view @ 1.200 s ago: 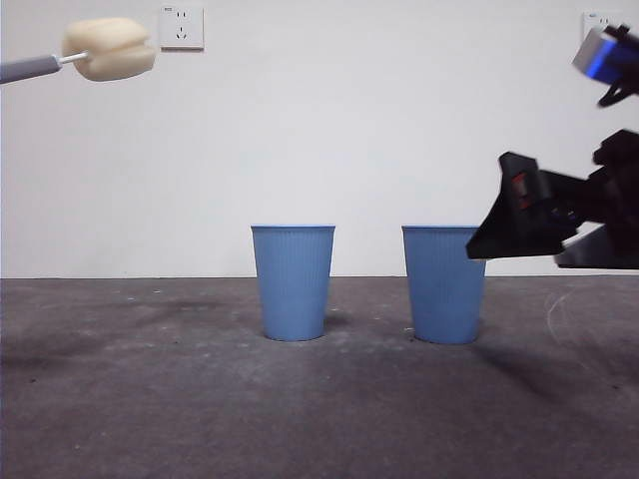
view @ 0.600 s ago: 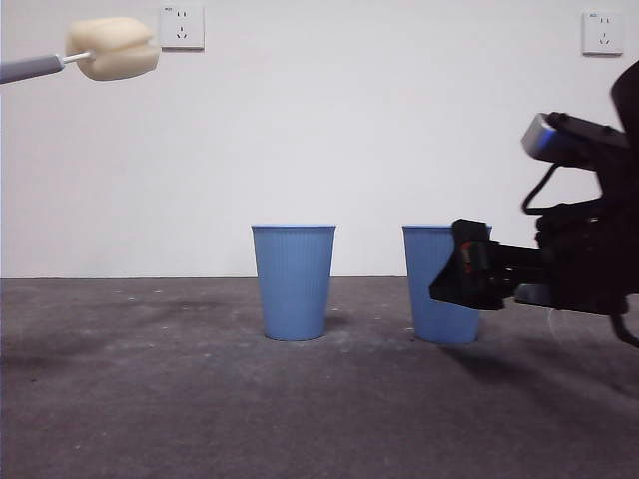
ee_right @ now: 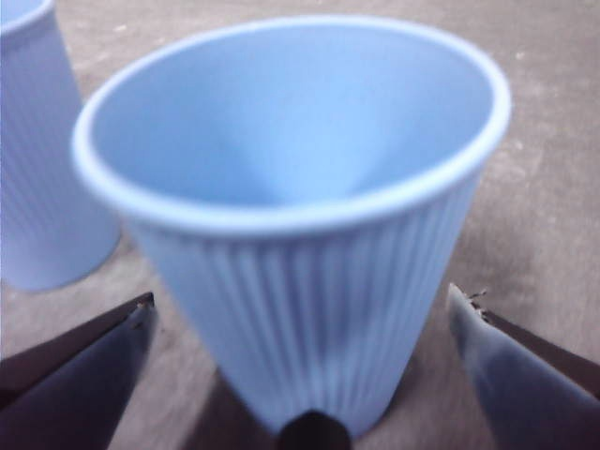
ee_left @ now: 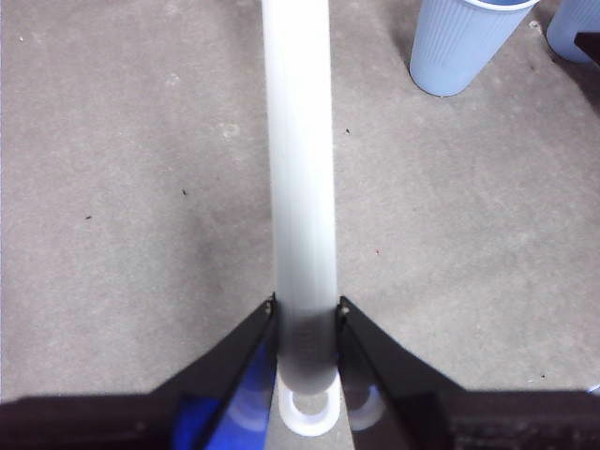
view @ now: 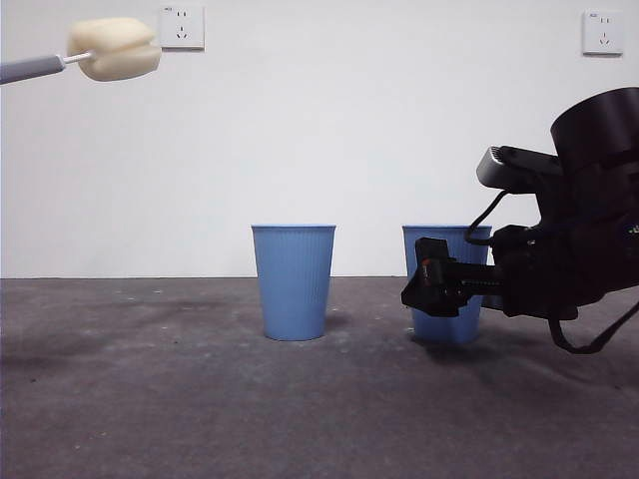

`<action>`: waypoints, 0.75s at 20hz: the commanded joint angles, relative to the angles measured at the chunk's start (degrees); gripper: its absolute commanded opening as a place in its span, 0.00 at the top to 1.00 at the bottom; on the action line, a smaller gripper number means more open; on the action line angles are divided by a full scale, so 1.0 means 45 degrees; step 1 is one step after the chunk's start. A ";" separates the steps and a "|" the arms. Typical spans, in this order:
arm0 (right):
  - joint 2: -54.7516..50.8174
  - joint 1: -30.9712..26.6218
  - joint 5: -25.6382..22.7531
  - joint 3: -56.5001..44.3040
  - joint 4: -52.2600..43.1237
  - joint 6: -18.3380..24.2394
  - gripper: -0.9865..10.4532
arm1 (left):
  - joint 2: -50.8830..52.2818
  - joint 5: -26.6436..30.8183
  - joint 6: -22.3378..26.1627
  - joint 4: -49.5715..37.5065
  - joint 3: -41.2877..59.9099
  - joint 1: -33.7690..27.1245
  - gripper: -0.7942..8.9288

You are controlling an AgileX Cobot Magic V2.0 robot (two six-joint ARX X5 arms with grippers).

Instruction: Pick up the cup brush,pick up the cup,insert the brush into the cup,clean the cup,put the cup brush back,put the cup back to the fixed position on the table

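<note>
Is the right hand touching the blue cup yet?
Apart. The right wrist view shows the right hand open, table visible between each jaw and the cup standing between them.

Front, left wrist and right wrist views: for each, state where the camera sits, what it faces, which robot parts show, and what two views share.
Front view: low, level across the table; two cups, the brush held high, the right gripper at the cup.
Left wrist view: on the left arm, looking down; the left gripper shut on the brush handle, the other cup beyond.
Right wrist view: on the right arm; the right gripper's open jaws flank the cup, not yet closed.
Shared: both cups appear in all views.
</note>
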State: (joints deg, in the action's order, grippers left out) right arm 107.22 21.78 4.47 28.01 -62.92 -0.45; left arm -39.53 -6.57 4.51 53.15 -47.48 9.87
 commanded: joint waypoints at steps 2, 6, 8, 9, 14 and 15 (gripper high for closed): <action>0.0233 -0.0015 -0.0141 0.0335 -0.0097 0.0024 0.45 | 0.0034 -0.0010 0.0146 -0.0107 0.0005 -0.0029 0.93; 0.0238 -0.0015 -0.0194 0.0389 0.0039 0.0102 0.53 | 0.0034 -0.0010 0.0146 -0.0112 0.0010 -0.0029 0.93; 0.0238 -0.0019 -0.0238 0.0389 0.0121 0.0175 0.67 | 0.0034 -0.0010 0.0146 -0.0112 0.0005 -0.0029 0.93; 0.0238 -0.0019 -0.0233 0.0389 0.0131 0.0194 0.70 | 0.0034 -0.0010 0.0146 -0.0107 0.0010 -0.0029 0.93; 0.0238 -0.0019 -0.0189 0.0389 0.0520 0.0500 0.89 | 0.0034 -0.0010 0.0155 -0.0097 0.0010 -0.0029 0.93; 0.0238 -0.0019 -0.0180 0.0389 0.0520 0.0544 0.93 | 0.0034 -0.0010 0.0165 -0.0092 0.0010 -0.0029 0.93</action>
State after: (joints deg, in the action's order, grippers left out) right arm 107.50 21.74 3.66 29.95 -61.43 1.50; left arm -39.53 -6.57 4.54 53.15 -47.48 9.87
